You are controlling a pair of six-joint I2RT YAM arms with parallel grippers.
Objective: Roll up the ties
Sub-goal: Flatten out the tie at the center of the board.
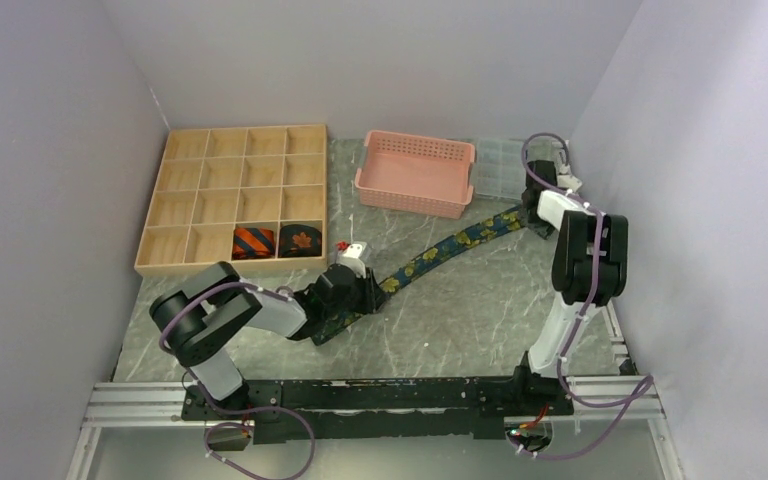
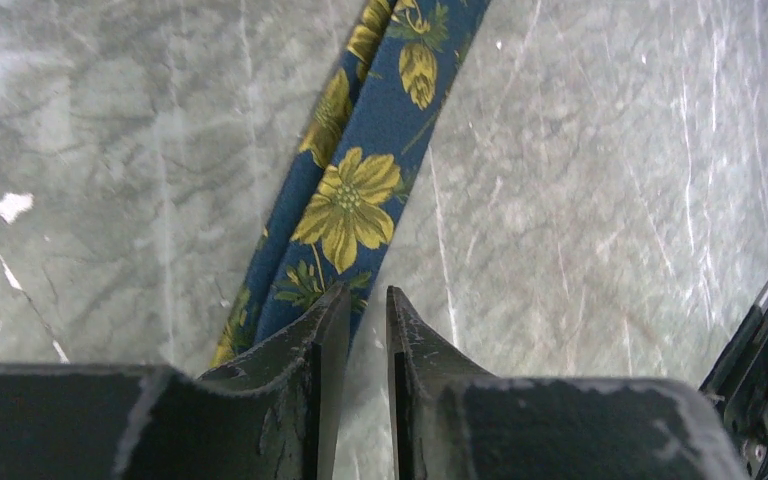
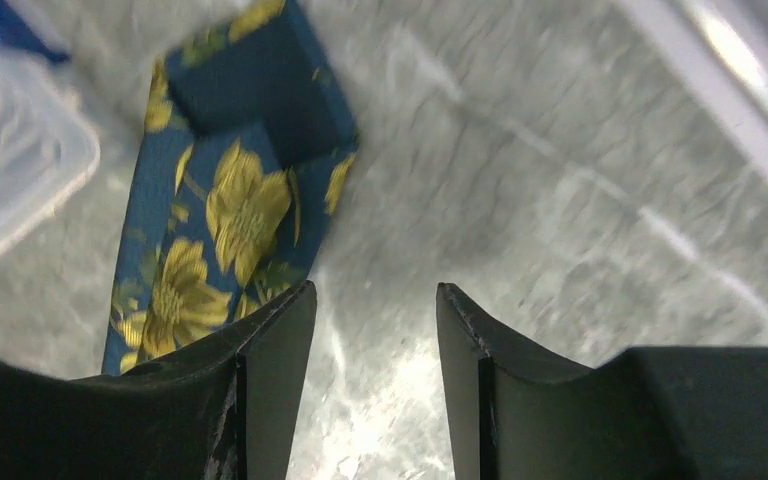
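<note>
The floral tie (image 1: pixel 440 250), dark blue with yellow flowers, lies stretched diagonally across the marble table between my two grippers. My left gripper (image 1: pixel 362 295) sits low over its near end. In the left wrist view the tie (image 2: pixel 350 200) runs under the left finger, and the gripper (image 2: pixel 365 292) stands narrowly open with bare table in the gap. My right gripper (image 1: pixel 536 218) hovers at the far wide end. There the tie (image 3: pixel 230 210) lies left of the open gripper (image 3: pixel 375 288), which holds nothing. A rolled striped tie (image 1: pixel 253 241) and a rolled leaf-motif tie (image 1: pixel 301 240) sit in the organizer.
A wooden compartment organizer (image 1: pixel 185 170) stands at the back left. A pink perforated basket (image 1: pixel 415 190) is at the back centre, and a clear plastic box (image 1: pixel 500 165) is beside it, close to the right gripper. Grey walls close in both sides.
</note>
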